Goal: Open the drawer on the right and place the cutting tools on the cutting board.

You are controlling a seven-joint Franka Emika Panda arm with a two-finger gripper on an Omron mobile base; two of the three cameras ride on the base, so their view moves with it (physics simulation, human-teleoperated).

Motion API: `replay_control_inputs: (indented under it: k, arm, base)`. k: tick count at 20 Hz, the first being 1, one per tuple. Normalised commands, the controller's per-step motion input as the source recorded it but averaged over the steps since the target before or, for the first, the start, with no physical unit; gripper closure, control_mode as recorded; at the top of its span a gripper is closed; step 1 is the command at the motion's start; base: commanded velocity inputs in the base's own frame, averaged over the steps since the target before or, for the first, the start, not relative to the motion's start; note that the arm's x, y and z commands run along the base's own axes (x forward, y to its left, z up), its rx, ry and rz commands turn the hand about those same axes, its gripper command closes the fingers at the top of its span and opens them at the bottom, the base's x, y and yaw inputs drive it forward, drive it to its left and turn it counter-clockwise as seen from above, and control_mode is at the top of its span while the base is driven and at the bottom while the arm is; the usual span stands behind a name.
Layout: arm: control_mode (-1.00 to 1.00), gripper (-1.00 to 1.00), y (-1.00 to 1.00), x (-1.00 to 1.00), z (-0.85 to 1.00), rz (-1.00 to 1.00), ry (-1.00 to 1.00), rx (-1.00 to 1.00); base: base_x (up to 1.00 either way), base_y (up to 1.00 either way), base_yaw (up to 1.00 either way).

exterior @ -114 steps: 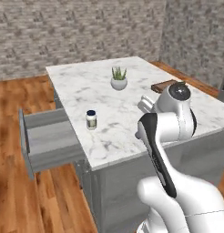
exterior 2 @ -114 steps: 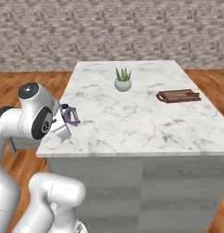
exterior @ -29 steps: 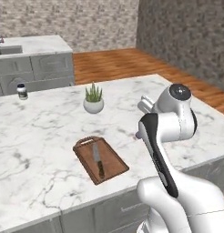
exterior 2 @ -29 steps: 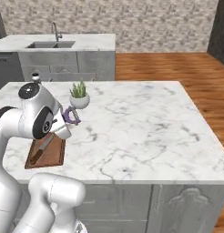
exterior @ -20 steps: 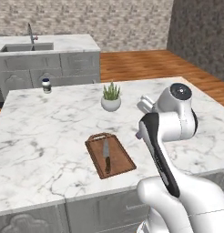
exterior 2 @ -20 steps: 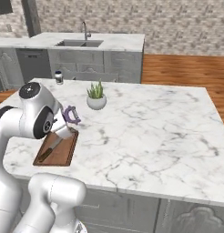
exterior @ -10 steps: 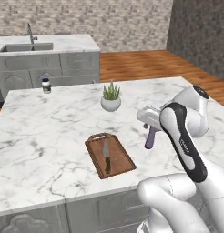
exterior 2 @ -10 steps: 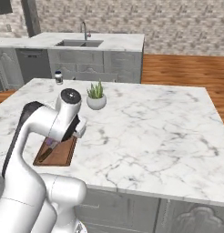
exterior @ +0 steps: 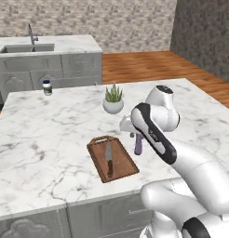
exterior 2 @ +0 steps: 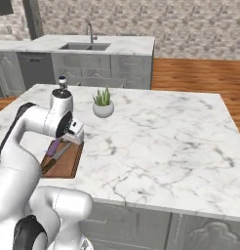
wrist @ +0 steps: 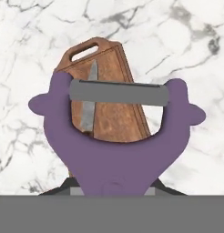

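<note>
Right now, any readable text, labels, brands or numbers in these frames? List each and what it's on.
None: no readable text in any view.
The small jar at the island's far corner has a pale band, too small to tell if it carries print.
The cutting board, knife, peeler and potted plant show no markings.

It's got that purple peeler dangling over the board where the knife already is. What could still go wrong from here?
Two things, I'd guess. The peeler hangs in the gripper beside the cutting board rather than squarely over it in the left base view, so letting go now might drop it on the marble counter. And the knife already lies on the small board; a peeler dropped from this height could strike it, bounce or slide off the rim.
</note>
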Motion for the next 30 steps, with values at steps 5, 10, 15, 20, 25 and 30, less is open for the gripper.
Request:
replay_control_inputs:
  k: [5,10,15,20,25,30]
  arm:
    - [-1.00,1.00,0.39,0.31,-0.20,0.02,0.17,-0.17]
    - [-1.00,1.00,0.06,0.14,-0.39,0.02,0.17,-0.04]
    - [-1.00,1.00,0.01,0.24,-0.54,0.03,0.18,-0.05]
    - [-1.00,1.00,0.04,0.26,-0.52,0.02,0.15,-0.05]
    - [-1.00,1.00,0.14,0.26,-0.52,0.01,0.13,-0.03]
    - [-1.00,1.00,0.11,0.11,-0.37,0.02,0.07,-0.01]
  base:
    - [0.00,0.00,0.00]
    - [0.00,0.00,0.00]
    - [0.00,0.00,0.00]
    - [0.00,0.00,0.00]
    - [0.00,0.00,0.00]
    - [0.00,0.00,0.00]
